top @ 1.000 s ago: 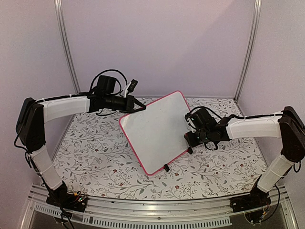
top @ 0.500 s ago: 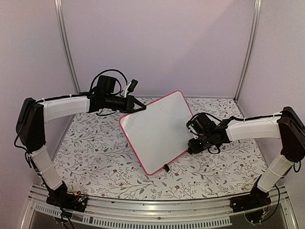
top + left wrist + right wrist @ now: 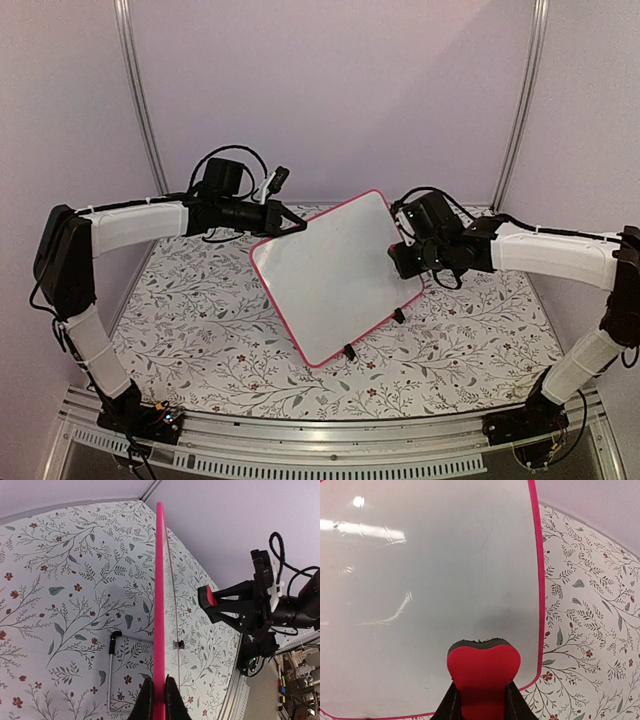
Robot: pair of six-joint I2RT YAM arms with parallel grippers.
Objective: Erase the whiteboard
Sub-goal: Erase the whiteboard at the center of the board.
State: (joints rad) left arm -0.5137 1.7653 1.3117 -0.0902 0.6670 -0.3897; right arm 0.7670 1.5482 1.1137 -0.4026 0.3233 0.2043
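The whiteboard (image 3: pixel 335 275), white with a pink rim, stands tilted on its lower edge over the table. My left gripper (image 3: pixel 296 228) is shut on its upper left rim; in the left wrist view the rim (image 3: pixel 160 580) runs edge-on between the fingertips (image 3: pixel 159 687). My right gripper (image 3: pixel 400 262) is shut on a red eraser (image 3: pixel 483 667), held near the board's lower right corner. The eraser's dark felt faces the board's face (image 3: pixel 430 580), seemingly a short gap away. The left wrist view also shows the eraser (image 3: pixel 206 596). I see no dark writing on the board.
Two black clip feet (image 3: pixel 350 351) (image 3: pixel 398 316) sit on the board's lower rim. A thin metal rod with a black tip (image 3: pixel 111 667) lies on the floral table (image 3: pixel 200 320) behind the board. Walls close in the back and sides.
My right gripper with the eraser has moved up from the board's lower right edge. The left arm and the board have stayed still.
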